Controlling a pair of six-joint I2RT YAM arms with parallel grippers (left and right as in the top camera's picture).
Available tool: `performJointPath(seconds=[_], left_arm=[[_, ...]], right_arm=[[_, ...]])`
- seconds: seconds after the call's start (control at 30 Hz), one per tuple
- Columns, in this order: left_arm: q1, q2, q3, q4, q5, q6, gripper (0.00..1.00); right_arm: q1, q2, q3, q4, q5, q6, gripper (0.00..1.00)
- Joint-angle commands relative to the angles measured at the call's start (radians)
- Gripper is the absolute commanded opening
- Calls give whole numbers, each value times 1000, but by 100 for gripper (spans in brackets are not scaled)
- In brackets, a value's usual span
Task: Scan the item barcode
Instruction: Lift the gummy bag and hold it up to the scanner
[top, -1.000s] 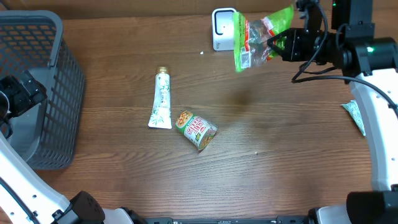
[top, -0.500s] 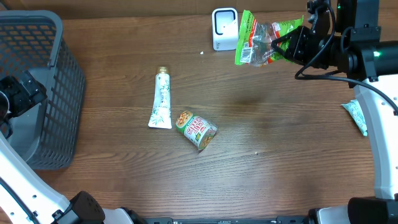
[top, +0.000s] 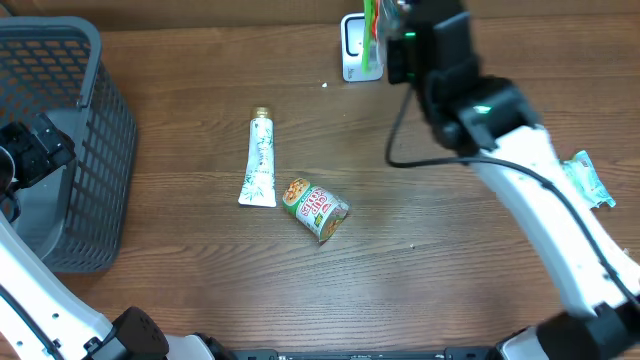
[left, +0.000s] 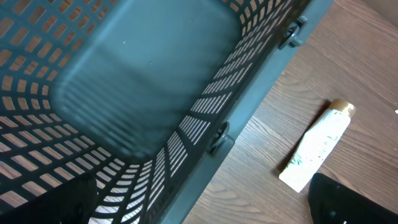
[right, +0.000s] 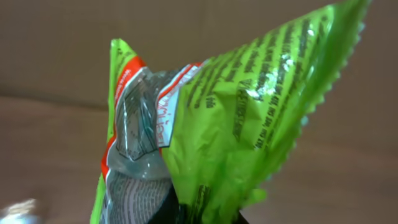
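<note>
Right gripper (right: 200, 215): jaws together, clamped on the lower edge of the bag (right: 249, 118). Only a dark trace of the fingers shows beneath the film in the wrist view. The bag stands up from the grip, its green serrated panel to the right and a clear, red-edged panel to the left. Fine print runs across the green panel; a barcode cannot be made out.

In the overhead view the bag (top: 371, 30) appears edge-on, a thin green strip held off the table (top: 450, 270), directly in front of the white scanner (top: 352, 45) at the far edge. Whether bag and scanner touch cannot be told. The right arm reaches across from the near right corner to this point.

Left gripper (top: 40, 148): jaws wide apart, holding nothing. Its dark fingers (left: 348, 202) frame the wrist view, which looks down into the grey mesh basket (left: 249, 118) at the left side of the table.

Near the table's centre lies a white tube (top: 259, 160), gold cap toward the far edge. A printed cup (top: 317, 208) lies on its side just beside the tube's flat end. A small green packet (top: 590, 180) lies by the right edge, well apart from the rest.
</note>
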Motion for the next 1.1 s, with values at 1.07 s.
performJointPath(seconds=[1.07], left_arm=[[3, 0, 2, 0, 4, 16, 100]], right_arm=[[-19, 686, 21, 1293, 83, -1302, 4]])
